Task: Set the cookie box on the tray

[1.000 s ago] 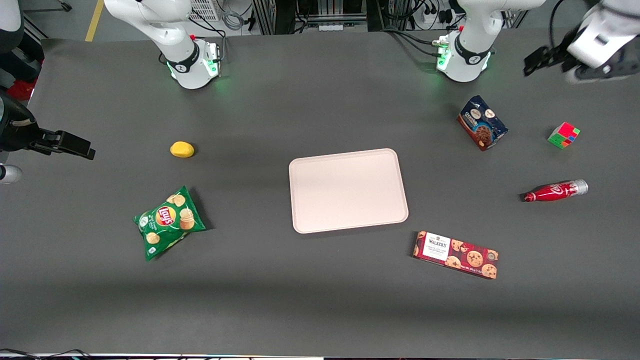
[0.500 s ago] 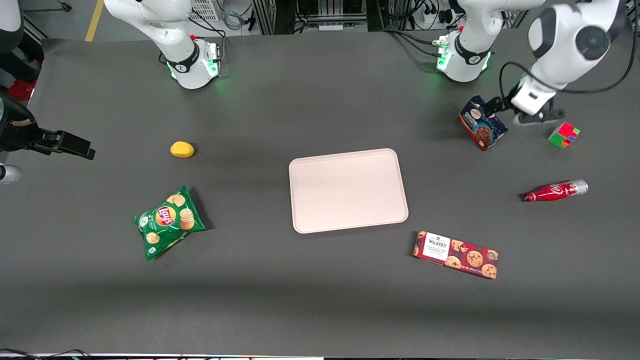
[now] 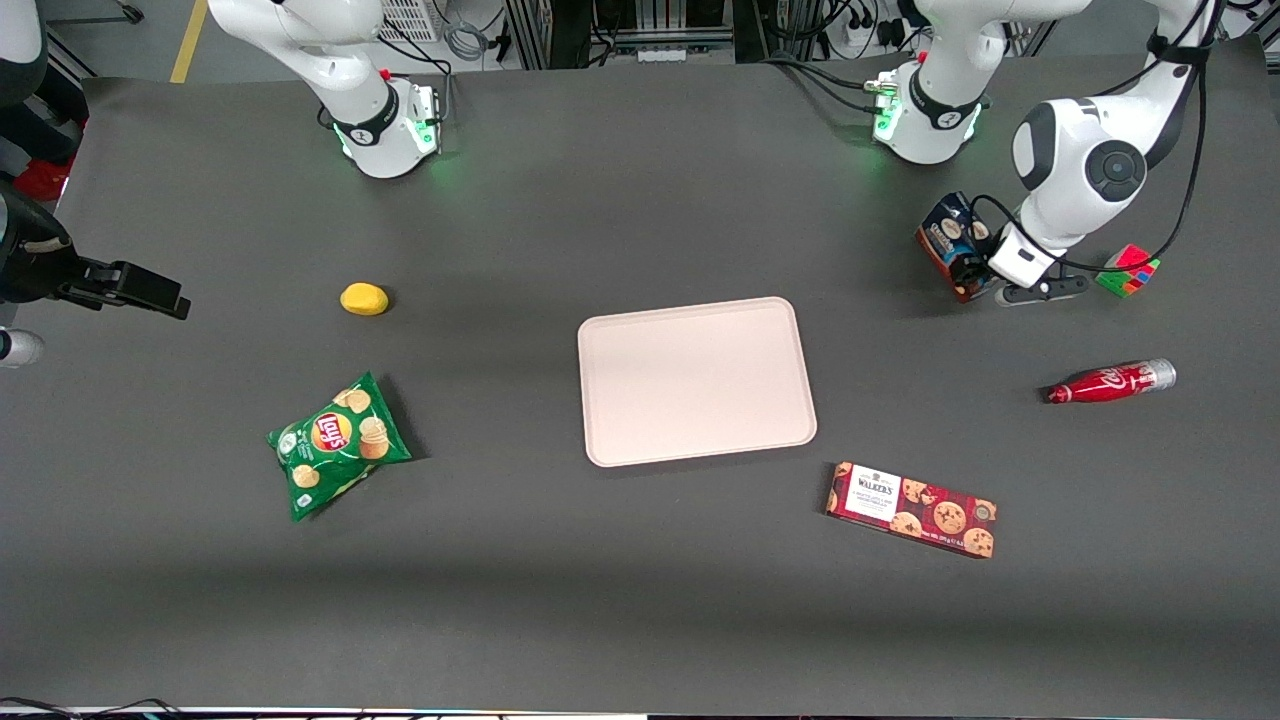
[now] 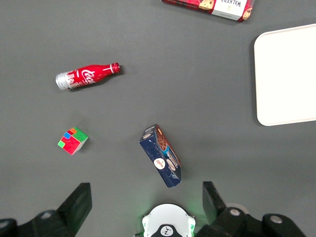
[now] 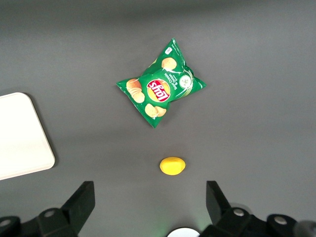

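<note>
One box (image 4: 160,156), long axis skewed across the line between the fingers, lies below the gripper (image 4: 147,203), jaws spread wide and empty.

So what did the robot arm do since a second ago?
The hand swung in from the table's edge and came down over the cookie box, fingers open, not gripping. The box, tray, Rubik's cube and Coke bottle stayed put.

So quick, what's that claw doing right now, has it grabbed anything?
Gripper: open, holding nothing, above the cookie box, whose sides the fingers stand clear of.
</note>
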